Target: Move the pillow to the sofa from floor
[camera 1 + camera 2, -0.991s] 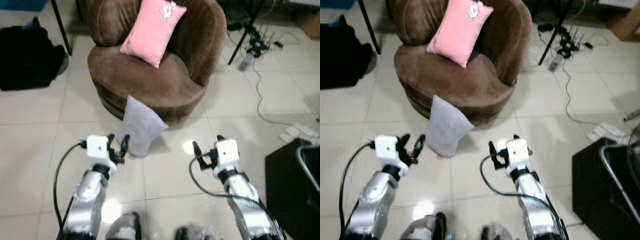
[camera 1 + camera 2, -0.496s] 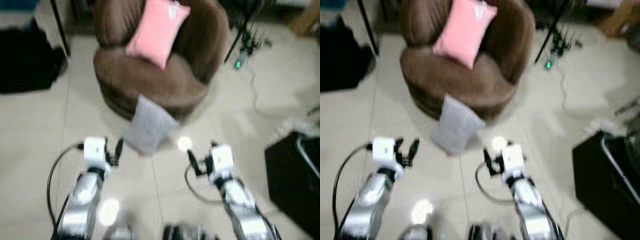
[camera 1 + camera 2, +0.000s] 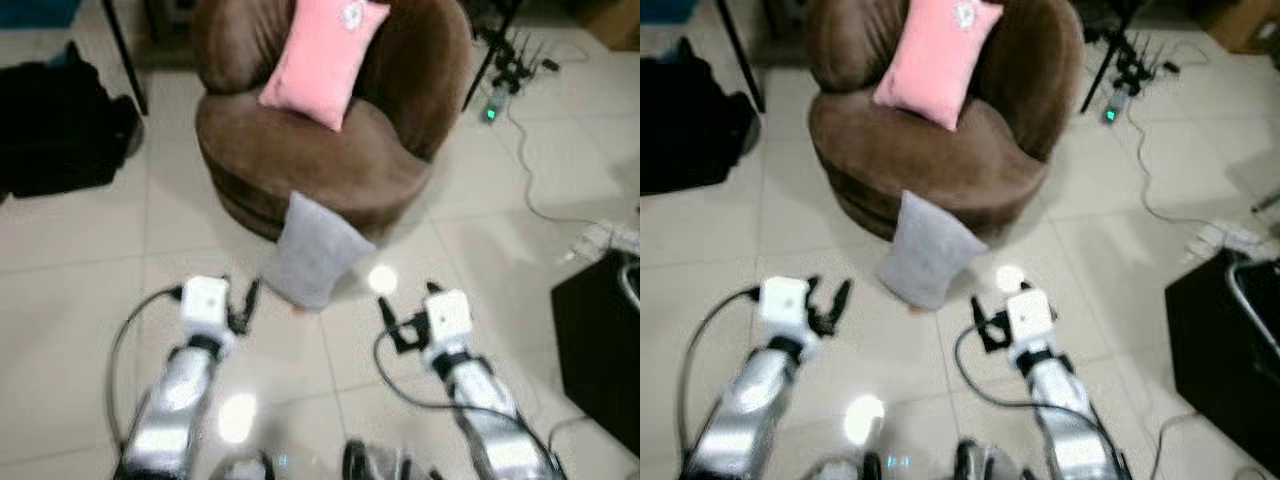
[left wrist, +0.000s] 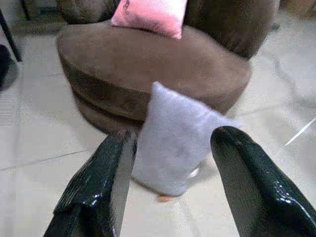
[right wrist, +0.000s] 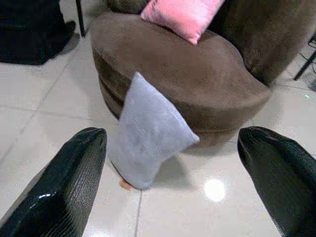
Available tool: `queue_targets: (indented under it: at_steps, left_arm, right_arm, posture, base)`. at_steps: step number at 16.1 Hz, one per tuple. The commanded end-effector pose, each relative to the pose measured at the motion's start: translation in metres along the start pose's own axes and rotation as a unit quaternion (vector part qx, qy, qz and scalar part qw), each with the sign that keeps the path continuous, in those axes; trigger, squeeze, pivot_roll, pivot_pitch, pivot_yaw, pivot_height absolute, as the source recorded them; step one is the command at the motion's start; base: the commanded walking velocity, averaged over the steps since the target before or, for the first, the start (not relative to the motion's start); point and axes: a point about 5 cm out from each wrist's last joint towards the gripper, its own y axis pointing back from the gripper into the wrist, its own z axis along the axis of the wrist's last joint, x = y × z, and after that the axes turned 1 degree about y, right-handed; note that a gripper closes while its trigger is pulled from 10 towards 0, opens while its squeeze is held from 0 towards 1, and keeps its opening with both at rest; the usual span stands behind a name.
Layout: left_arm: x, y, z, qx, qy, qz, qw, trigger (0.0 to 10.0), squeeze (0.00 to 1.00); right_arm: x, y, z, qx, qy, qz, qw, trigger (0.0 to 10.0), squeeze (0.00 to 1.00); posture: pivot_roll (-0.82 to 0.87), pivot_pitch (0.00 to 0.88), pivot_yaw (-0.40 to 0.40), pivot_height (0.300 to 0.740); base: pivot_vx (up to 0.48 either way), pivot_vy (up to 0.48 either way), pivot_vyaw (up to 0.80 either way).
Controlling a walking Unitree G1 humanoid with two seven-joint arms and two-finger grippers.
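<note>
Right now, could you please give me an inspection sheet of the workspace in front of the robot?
Surface: pale tiled floor, glossy with light glare.
Job's things: grey pillow stands on the floor, leaning against the front of the brown sofa; a pink pillow is propped against the sofa's backrest.
Clutter: black bag on the floor at the left; black box at the right.
Grippers: left gripper open, empty, well short of the grey pillow; right gripper open, empty.
Cables: cords and a power strip at the right; a black cable runs along each arm.
Surroundings: black stand legs beside the sofa.
</note>
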Motion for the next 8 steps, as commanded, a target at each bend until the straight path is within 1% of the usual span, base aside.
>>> queue_targets:
  at_steps: [1,5,8]
  left_arm:
    - [-0.0088,-0.0018,-0.0029,0.008,0.008,-0.006,1.000,10.0,0.00]
    - [-0.0044,-0.0030,-0.0027,0.019,-0.013,0.000,1.000,10.0,0.00]
    - [-0.0052,-0.0026,-0.0017,0.018,-0.012,-0.003,1.000,10.0,0.00]
  right_arm:
    - [-0.0071,0.0056,-0.0061,0.012,0.008,-0.007,1.000,10.0,0.00]
    - [-0.0029,0.0055,-0.0076,0.013,0.006,-0.001,1.000,10.0,0.00]
    - [-0.0003,0.0052,-0.0086,0.013,0.003,0.002,1.000,10.0,0.00]
  posture:
    - [0.10,0.192,-0.101,0.740]
    - [0.11,0.194,-0.094,0.740]
    - [0.11,0.199,-0.088,0.740]
  base:
    - [0.446,0.000,0.00]
    - [0.457,0.000,0.00]
    - [0.480,0.000,0.00]
